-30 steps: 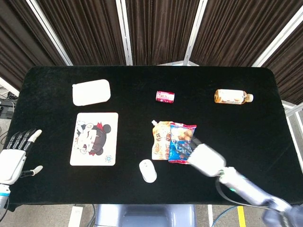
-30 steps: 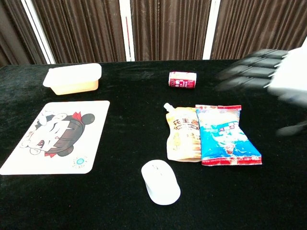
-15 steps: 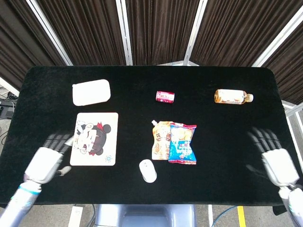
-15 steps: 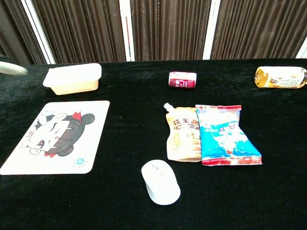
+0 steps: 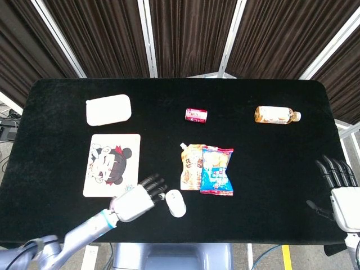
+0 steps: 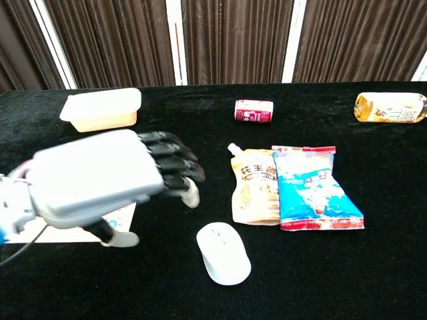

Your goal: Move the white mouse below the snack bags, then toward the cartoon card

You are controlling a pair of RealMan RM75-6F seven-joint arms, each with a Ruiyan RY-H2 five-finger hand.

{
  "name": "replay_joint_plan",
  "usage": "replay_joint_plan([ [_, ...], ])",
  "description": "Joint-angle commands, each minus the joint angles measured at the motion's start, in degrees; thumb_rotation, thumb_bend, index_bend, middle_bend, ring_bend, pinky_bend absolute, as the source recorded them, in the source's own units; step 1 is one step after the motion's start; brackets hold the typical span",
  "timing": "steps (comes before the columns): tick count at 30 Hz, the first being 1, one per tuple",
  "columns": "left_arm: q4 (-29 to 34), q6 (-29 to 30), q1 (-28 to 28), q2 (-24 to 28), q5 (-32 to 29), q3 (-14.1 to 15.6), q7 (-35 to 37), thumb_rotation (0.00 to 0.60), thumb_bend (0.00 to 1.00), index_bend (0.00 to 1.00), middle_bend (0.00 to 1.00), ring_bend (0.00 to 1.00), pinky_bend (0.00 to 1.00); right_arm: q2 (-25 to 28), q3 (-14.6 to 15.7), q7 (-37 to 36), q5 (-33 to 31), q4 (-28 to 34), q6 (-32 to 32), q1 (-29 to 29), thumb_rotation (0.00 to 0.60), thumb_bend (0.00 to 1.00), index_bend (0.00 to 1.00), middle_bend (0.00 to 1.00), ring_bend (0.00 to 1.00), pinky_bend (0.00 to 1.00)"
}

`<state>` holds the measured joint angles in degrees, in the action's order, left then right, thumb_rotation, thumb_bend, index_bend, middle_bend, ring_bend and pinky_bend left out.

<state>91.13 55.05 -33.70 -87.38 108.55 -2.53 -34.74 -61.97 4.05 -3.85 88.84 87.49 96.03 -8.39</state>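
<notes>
Right now the white mouse (image 5: 175,203) sits low-centre in the head view, already just below the snack bags (image 5: 206,169), long axis running roughly toward the bags w/ a slight tilt. Left hand (image 5: 135,201) is just left of it, fingers (image 6: 170,160) spread and reaching toward the mouse, holding nothing, not touching yet as far as I can tell. Cartoon card (image 5: 112,165) lies up-left of the mouse, beyond the hand. Right hand (image 5: 342,198) is at far right edge, fingers apart, empty, well away. So left is clearly nearer; prob. the one to grasp.
</notes>
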Motion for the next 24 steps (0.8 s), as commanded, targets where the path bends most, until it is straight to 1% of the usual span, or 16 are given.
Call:
replay_joint_plan([
  [1,-2.31,-4.44,-3.98,-2.98,0.83,-1.07,-3.23,0.600,0.00,0.32,0.17,0.12,0.13,-0.03,-1.10,-0.68,-0.82,-0.23,-1.27,0.01,0.600,0.00,0.00,0.00,0.00,0.00],
  [8,-6.20,-10.13,-10.27,-6.50,2.19,-1.33,-5.62,0.600,0.00,0.32,0.15,0.11,0.12,-0.29,-3.06,-1.23,-2.40,-1.09,-3.35,0.24,0.600,0.00,0.00,0.00,0.00,0.00],
  [15,-8.84,-12.51,-13.29,-9.33,0.27,-1.75,-6.00,0.600,0.00,0.32,0.14,0.11,0.12,-0.48,-4.42,-1.59,-3.06,-1.72,-4.64,0.61,0.600,0.00,0.00,0.00,0.00,0.00],
  [21,-10.52,-13.62,-14.99,-11.40,-0.67,-1.45,-6.24,0.600,0.00,0.33,0.14,0.11,0.12,-0.62,-5.02,-1.49,-3.30,-2.12,-5.59,0.80,0.600,0.00,0.00,0.00,0.00,0.00],
  [23,-11.03,-13.95,-15.51,-11.93,-0.70,-1.20,-6.30,0.600,0.00,0.33,0.15,0.12,0.13,-0.66,-5.19,-1.51,-3.35,-2.18,-5.76,0.86,0.600,0.00,0.00,0.00,0.00,0.00],
  [24,-11.30,-14.18,-15.76,-12.16,-0.70,-1.03,-6.40,0.600,0.00,0.34,0.17,0.13,0.16,-0.67,-5.27,-1.53,-3.35,-2.21,-5.82,0.90,0.600,0.00,0.00,0.00,0.00,0.00],
])
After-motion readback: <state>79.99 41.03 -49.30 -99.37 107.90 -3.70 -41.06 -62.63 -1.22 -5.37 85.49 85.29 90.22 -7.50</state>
